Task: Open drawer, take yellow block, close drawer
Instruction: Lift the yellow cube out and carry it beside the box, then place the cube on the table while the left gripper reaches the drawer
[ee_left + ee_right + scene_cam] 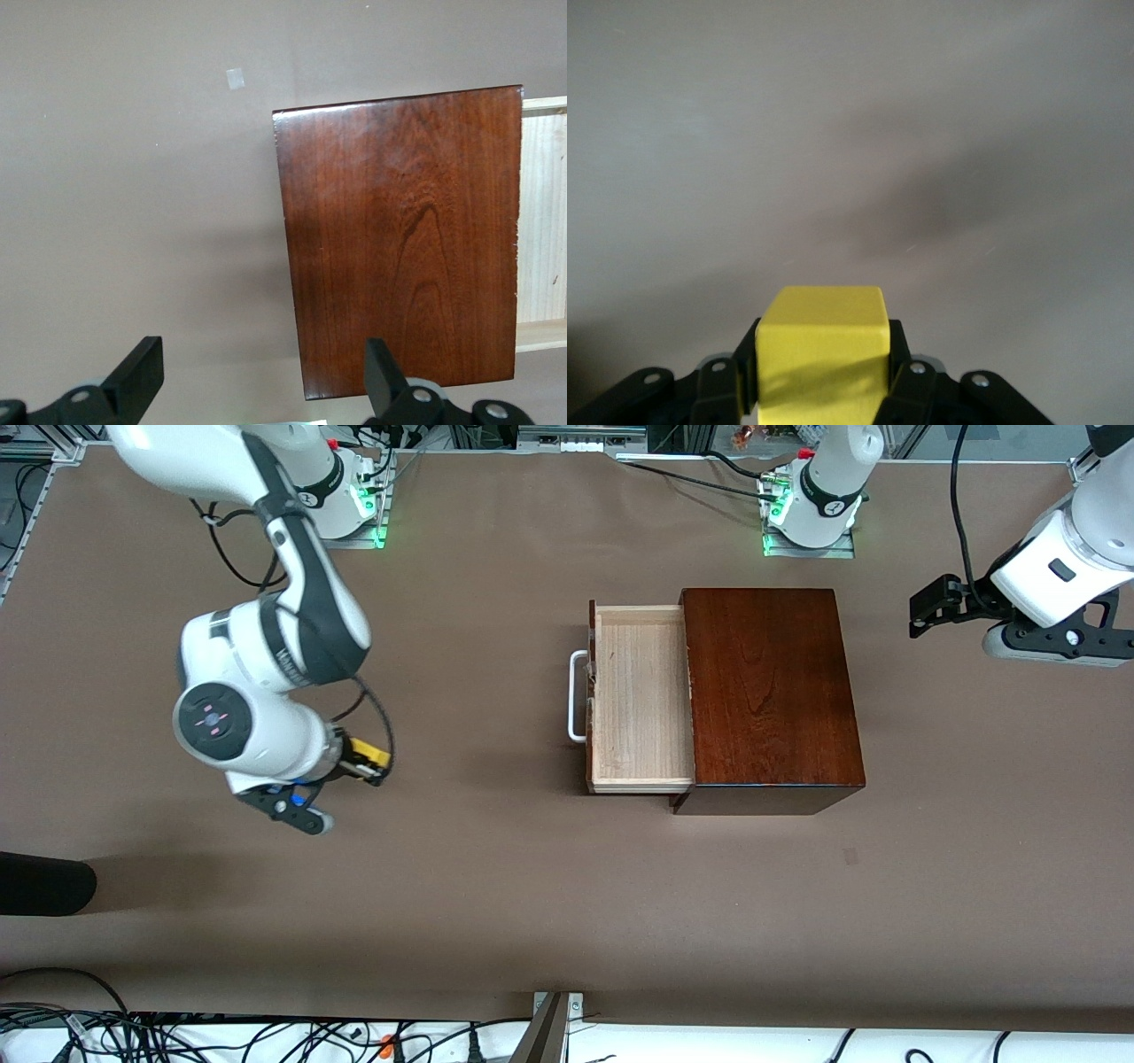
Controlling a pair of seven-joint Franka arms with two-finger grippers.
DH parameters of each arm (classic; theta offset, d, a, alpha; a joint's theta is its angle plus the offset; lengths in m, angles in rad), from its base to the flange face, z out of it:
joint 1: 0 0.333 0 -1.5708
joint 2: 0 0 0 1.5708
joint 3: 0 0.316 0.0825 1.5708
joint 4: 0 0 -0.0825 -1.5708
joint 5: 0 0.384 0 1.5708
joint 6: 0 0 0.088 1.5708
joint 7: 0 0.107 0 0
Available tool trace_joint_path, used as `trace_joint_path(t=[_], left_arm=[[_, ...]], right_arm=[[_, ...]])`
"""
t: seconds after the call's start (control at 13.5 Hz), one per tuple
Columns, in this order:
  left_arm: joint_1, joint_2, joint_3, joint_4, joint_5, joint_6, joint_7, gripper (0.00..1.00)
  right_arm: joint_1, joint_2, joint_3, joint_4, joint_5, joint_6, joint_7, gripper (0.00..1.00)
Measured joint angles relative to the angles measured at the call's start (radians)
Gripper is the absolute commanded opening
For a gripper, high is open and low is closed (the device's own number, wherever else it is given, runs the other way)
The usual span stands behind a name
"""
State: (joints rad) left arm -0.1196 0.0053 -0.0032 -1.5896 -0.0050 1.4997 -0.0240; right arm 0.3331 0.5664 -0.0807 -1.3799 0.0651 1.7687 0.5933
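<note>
The yellow block (372, 755) is clamped between the fingers of my right gripper (365, 766), which holds it over the bare table toward the right arm's end, well away from the box. In the right wrist view the block (824, 323) fills the shut gripper (824, 359). The drawer (640, 695) stands pulled out of the dark mahogany box (766, 691), its pale tray empty and its white handle (576, 695) facing the right arm's end. My left gripper (1059, 646) waits open in the air beside the box; in its wrist view (261, 381) the box (399, 239) and the drawer tray (542, 212) show below.
A dark object (44, 881) lies at the table's edge at the right arm's end, nearer the front camera. Cables run along the front edge (266, 1036). A small mark (850, 856) is on the table nearer the camera than the box.
</note>
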Motion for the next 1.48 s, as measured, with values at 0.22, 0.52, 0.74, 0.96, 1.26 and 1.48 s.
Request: trace_joint_path(t=[0.22, 0.52, 0.74, 0.96, 1.26, 1.48], left_arm=[[-0.013, 0.019, -0.075, 0.004, 0.0, 0.0, 0.004, 1.0], [-0.035, 0.089, -0.224, 0.028, 0.0, 0.01, 0.004, 1.0], [-0.081, 0.187, -0.316, 0.098, -0.001, 0.045, 0.006, 1.0], [-0.188, 0.308, -0.373, 0.162, 0.0, 0.128, 0.041, 1.0], [-0.31, 0.42, -0.377, 0.173, 0.006, 0.241, 0.372, 1.0], [-0.36, 0.472, -0.377, 0.177, 0.081, 0.296, 0.633, 1.0]], right_arm=[[-0.027, 0.0, -0.048, -0.059, 0.001, 0.023, -0.172, 0.35], [-0.04, -0.001, -0.052, -0.205, 0.001, 0.167, -0.273, 0.35], [-0.04, -0.008, -0.054, -0.312, 0.001, 0.273, -0.377, 0.35], [-0.047, -0.013, -0.07, -0.393, 0.001, 0.341, -0.523, 0.35], [-0.06, -0.015, -0.073, -0.464, 0.001, 0.4, -0.582, 0.39], [-0.06, -0.015, -0.073, -0.496, 0.001, 0.423, -0.609, 0.71]])
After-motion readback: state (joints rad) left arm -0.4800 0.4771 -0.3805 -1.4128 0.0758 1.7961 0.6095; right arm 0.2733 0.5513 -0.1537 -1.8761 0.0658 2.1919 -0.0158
